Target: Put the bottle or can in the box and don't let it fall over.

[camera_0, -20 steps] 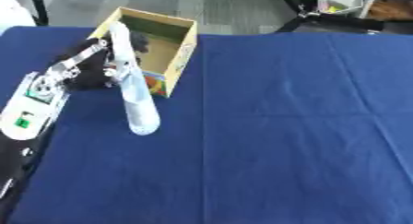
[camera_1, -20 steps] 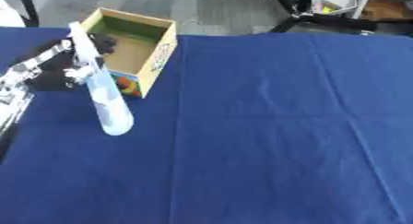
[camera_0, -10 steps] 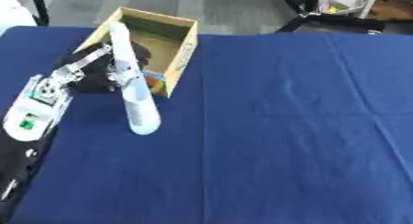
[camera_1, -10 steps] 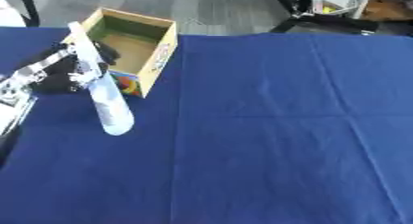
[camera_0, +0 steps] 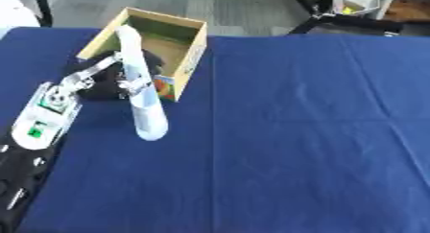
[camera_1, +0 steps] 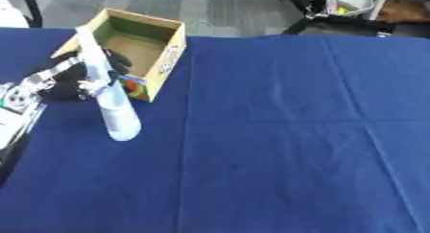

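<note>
A tall pale clear bottle (camera_0: 141, 93) stands upright in front of the cardboard box, its neck up toward the box and its base on the blue cloth. My left hand (camera_0: 107, 76) is shut on its middle, coming in from the left. The open cardboard box (camera_0: 193, 45) stands at the back left with a coloured print on its near corner; the inside shows brown and green. My right hand shows in neither view.
The blue tablecloth (camera_0: 302, 131) covers the whole table, flat to the right of the box. Black chair legs (camera_0: 323, 14) and floor clutter lie beyond the far edge.
The left hand has shifted slightly down; the bottle's neck still stands over the box's near wall.
</note>
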Tool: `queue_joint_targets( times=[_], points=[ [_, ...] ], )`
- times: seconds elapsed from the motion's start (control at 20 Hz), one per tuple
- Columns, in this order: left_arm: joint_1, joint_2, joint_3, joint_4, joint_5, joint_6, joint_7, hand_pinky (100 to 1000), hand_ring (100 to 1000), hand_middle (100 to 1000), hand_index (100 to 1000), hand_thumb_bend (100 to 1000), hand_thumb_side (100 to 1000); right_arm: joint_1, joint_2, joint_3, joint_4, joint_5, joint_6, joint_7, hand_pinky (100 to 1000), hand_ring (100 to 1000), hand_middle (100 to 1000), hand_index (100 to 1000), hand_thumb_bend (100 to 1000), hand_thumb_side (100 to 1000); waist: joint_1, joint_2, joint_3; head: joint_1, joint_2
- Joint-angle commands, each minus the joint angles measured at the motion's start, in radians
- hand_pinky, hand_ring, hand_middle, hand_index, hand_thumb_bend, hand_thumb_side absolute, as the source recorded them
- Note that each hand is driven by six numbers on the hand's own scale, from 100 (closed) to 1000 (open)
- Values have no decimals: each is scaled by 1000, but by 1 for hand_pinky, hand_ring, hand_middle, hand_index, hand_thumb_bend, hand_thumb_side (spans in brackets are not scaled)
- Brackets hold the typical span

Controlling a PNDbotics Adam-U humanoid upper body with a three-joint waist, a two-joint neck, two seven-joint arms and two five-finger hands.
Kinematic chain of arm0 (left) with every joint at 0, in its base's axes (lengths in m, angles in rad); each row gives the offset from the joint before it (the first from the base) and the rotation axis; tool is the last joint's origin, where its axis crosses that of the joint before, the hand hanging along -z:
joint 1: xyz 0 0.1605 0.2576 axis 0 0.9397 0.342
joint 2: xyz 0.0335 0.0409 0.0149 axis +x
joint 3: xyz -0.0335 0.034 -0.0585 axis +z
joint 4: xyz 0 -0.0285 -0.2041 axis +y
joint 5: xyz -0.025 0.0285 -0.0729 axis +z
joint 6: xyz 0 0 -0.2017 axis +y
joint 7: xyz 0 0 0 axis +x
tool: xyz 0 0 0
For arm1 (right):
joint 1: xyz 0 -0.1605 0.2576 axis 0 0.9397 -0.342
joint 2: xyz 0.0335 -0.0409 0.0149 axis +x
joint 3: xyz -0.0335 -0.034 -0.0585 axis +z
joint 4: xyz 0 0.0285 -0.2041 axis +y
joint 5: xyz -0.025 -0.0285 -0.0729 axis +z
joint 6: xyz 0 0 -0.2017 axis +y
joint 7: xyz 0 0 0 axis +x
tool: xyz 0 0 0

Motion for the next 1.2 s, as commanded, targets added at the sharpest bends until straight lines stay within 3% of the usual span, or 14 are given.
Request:
queue_joint_targets(
  times=[0.05, 0.3, 0.55, 0.9, 1.2],
  points=[
    [-5, 6, 1, -6, 6, 15, 0, 1000, 791, 819, 682, 100, 450, -10, -11, -5, -18, -6, 3, 0, 955, 1000, 1000, 1000, 100, 524, 0, -8, 0, 2, -13],
    [10, 2, 1, -2, -5, 43, -14, 1000, 812, 865, 762, 100, 432, -11, -12, -5, -18, -8, 4, -1, 955, 1000, 1000, 1000, 100, 524, 0, -8, 1, 2, -19],
    [24, -5, 6, 4, -1, 77, -19, 1000, 806, 865, 769, 100, 444, -10, -11, -5, -18, -6, 4, 0, 955, 1000, 1000, 1000, 100, 524, -1, -7, 3, 5, -25],
    [44, -18, 3, 29, 81, 230, -59, 1000, 888, 896, 779, 100, 518, -10, -11, -6, -18, -7, 4, -1, 955, 1000, 1000, 1000, 100, 524, -1, -7, 4, 6, -32],
    [52, -24, 5, 29, 138, 291, -75, 1000, 884, 897, 764, 100, 566, -11, -10, -8, -18, -8, 6, -3, 956, 1000, 1000, 1000, 100, 527, -2, -6, 2, 4, -34]
  ],
)
